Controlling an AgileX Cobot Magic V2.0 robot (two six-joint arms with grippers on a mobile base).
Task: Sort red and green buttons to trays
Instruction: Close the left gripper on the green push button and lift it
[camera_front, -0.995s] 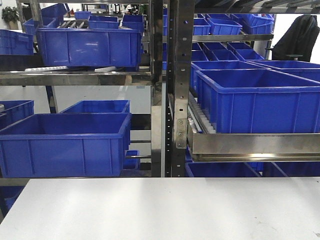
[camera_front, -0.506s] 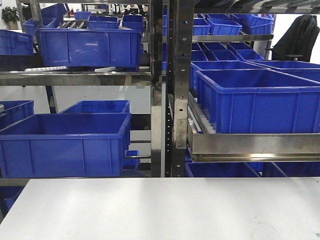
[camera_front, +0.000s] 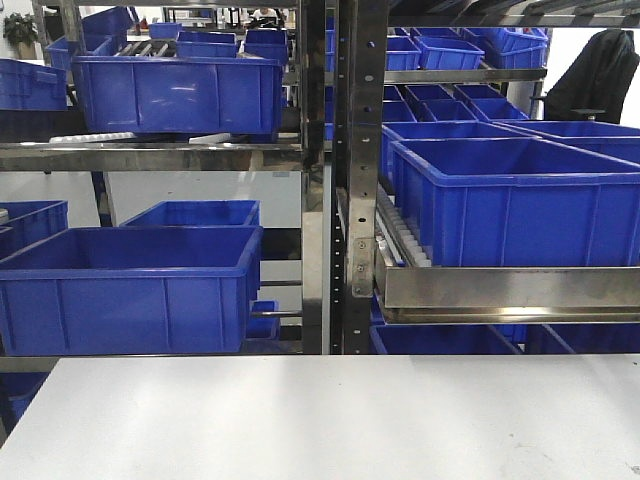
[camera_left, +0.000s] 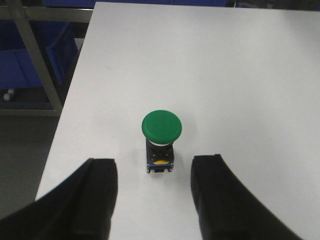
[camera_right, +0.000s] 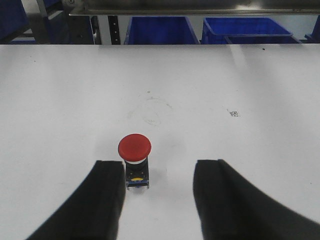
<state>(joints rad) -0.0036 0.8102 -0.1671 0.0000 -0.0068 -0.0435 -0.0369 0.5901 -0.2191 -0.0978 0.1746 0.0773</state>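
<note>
In the left wrist view a green-capped button (camera_left: 161, 126) stands upright on the white table, near its left edge. My left gripper (camera_left: 155, 167) is open, its black fingers on either side just short of the button's dark body. In the right wrist view a red-capped button (camera_right: 134, 147) stands upright on the table. My right gripper (camera_right: 159, 170) is open; its left finger (camera_right: 107, 190) is right beside the button's body, the right finger well clear. No tray and no gripper shows in the front view.
The front view shows the bare white table (camera_front: 320, 420) and steel racks with deep blue crates (camera_front: 130, 285) behind it. The table's left edge (camera_left: 65, 115) drops to the floor close to the green button. Blue crates (camera_right: 160, 30) stand beyond the far edge.
</note>
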